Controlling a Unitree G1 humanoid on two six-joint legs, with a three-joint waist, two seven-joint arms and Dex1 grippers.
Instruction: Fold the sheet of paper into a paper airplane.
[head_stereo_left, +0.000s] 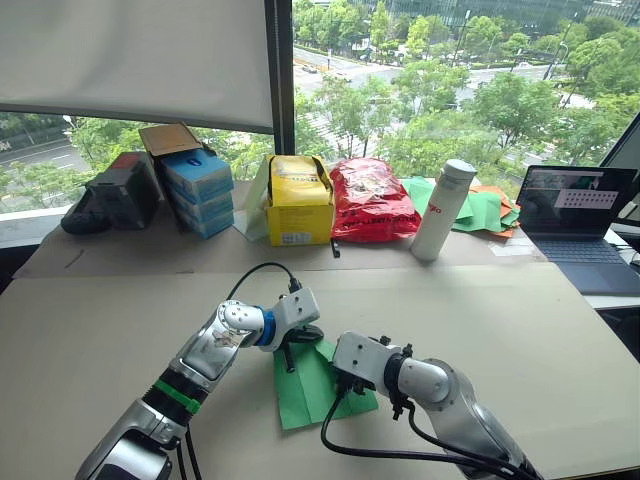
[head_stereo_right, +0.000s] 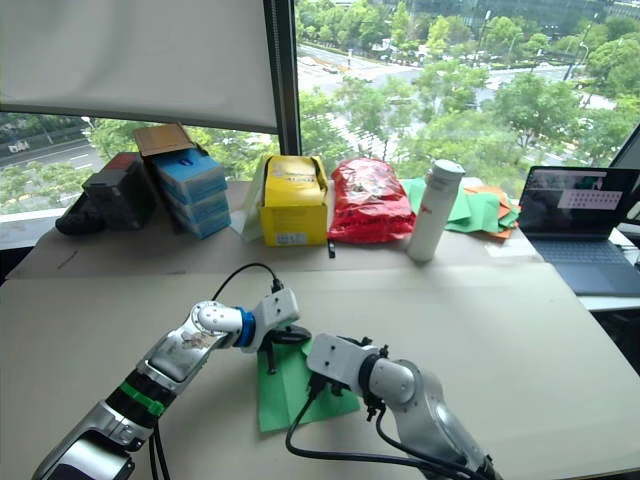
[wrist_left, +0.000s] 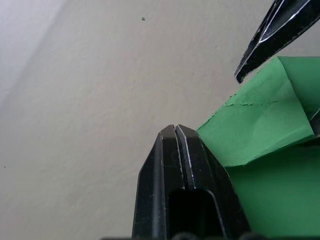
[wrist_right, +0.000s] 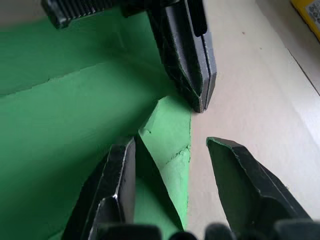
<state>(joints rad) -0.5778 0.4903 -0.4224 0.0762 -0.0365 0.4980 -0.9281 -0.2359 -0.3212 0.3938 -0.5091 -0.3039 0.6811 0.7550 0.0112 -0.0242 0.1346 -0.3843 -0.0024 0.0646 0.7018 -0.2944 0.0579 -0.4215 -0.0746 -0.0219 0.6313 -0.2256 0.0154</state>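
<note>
Sheet of paper (head_stereo_left: 312, 385) lies lengthwise, pointing toward the window.

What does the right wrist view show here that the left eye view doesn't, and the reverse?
Right wrist view alone: the right gripper open, one finger over the paper's folded corner, the other over bare table, and the left gripper shut, its tip at that corner's edge.

Left eye view alone: the red bag, white bottle and laptop along the window side.

Both: the green sheet of paper on the table with both grippers at it.
</note>
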